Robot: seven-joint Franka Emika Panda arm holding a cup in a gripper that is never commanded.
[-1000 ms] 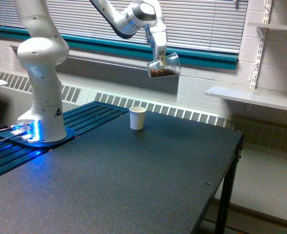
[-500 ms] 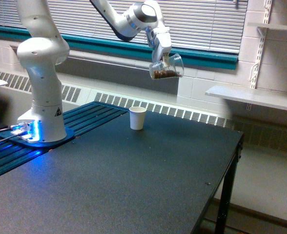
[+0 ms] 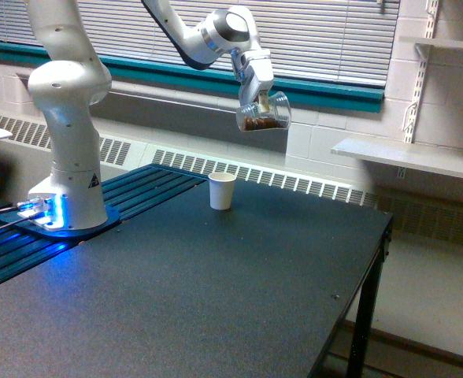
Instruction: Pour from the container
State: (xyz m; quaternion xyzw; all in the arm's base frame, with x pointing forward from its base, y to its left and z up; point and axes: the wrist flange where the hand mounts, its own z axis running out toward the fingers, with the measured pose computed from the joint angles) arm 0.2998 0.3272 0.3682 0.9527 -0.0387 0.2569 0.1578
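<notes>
dark table (image 3: pixel 239 299), white paper cup (image 3: pixel 222 190) unmoved, fingers (image 3: pixel 253 103) grasping tilted clear cup (image 3: pixel 264 112), shifted slightly left

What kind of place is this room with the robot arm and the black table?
Probably a lab or workshop in an institutional building: painted block walls, window blinds, bare wall shelves, and a robot arm mounted beside a black table.

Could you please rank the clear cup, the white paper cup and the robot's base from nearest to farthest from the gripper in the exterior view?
1. Clear cup: held in the gripper.
2. White paper cup: on the table below, slightly toward the exterior view's left.
3. Robot's base: far toward the exterior view's left.
</notes>
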